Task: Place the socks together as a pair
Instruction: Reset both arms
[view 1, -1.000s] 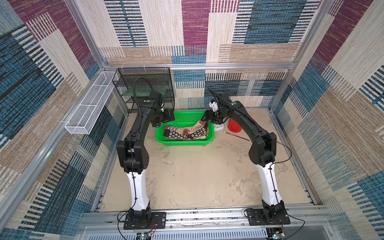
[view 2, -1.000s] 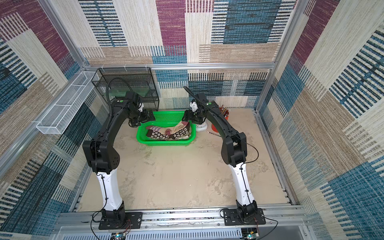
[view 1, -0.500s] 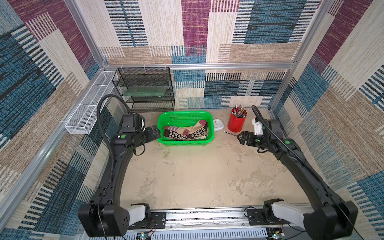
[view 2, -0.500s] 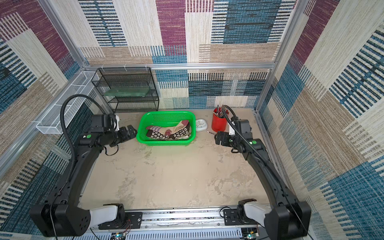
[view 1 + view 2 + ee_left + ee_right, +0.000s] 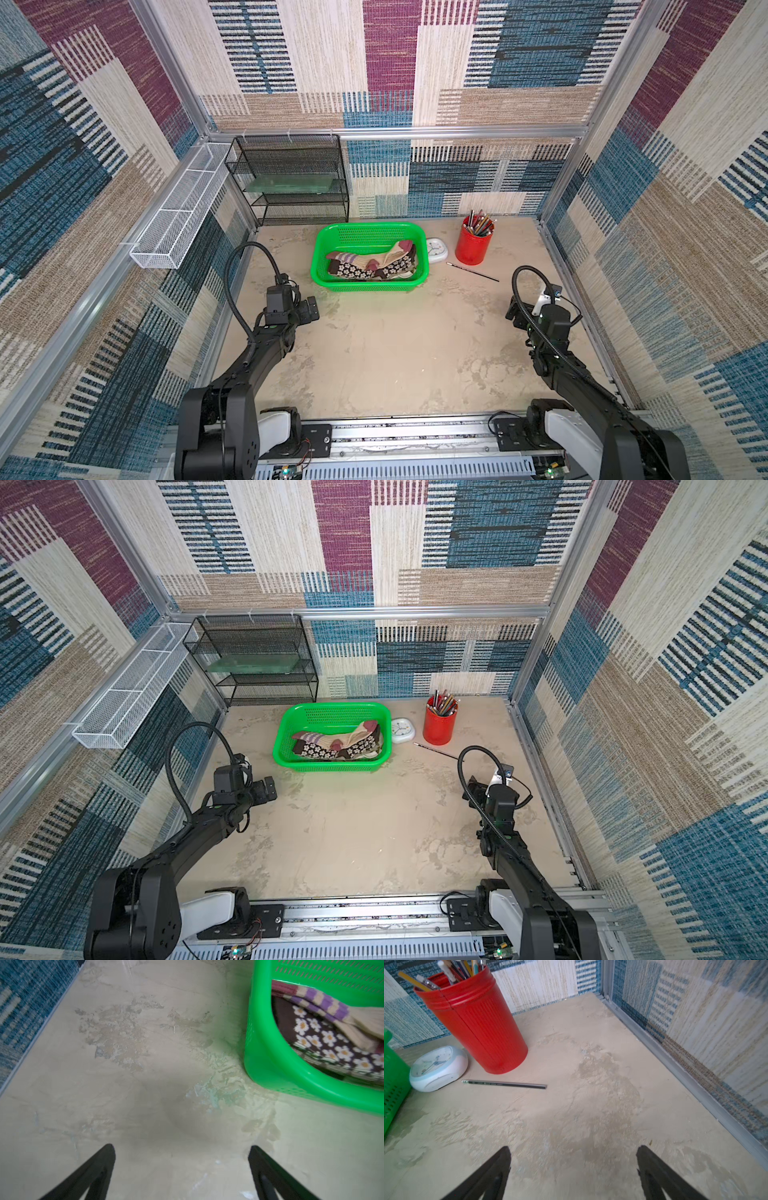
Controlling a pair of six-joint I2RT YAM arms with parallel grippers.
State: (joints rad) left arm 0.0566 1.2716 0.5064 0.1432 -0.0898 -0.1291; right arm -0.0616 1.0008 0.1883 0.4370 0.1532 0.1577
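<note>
The socks [image 5: 370,264] lie heaped in a green basket [image 5: 332,286] at the back middle of the table in both top views, socks [image 5: 337,746] among them a dark brown daisy sock [image 5: 324,1043] and a cream sock with purple stripes [image 5: 324,1004]. My left gripper [image 5: 311,309] hovers open and empty over bare table, in front of and left of the basket's near left corner [image 5: 259,1043]. Its fingers frame only tabletop in the left wrist view, gripper [image 5: 181,1148]. My right gripper [image 5: 513,311] is open and empty at the right side, gripper [image 5: 574,1148] above bare table.
A red pencil cup [image 5: 471,245], a small white clock [image 5: 436,249] and a loose pencil [image 5: 471,271] sit right of the basket. A black mesh shelf [image 5: 291,183] stands at the back left. A white wire tray [image 5: 183,212] hangs on the left wall.
Both arms have drawn back from over the basket toward the front of the table, left arm to the left, right arm to the right. The right gripper has opened wider.
</note>
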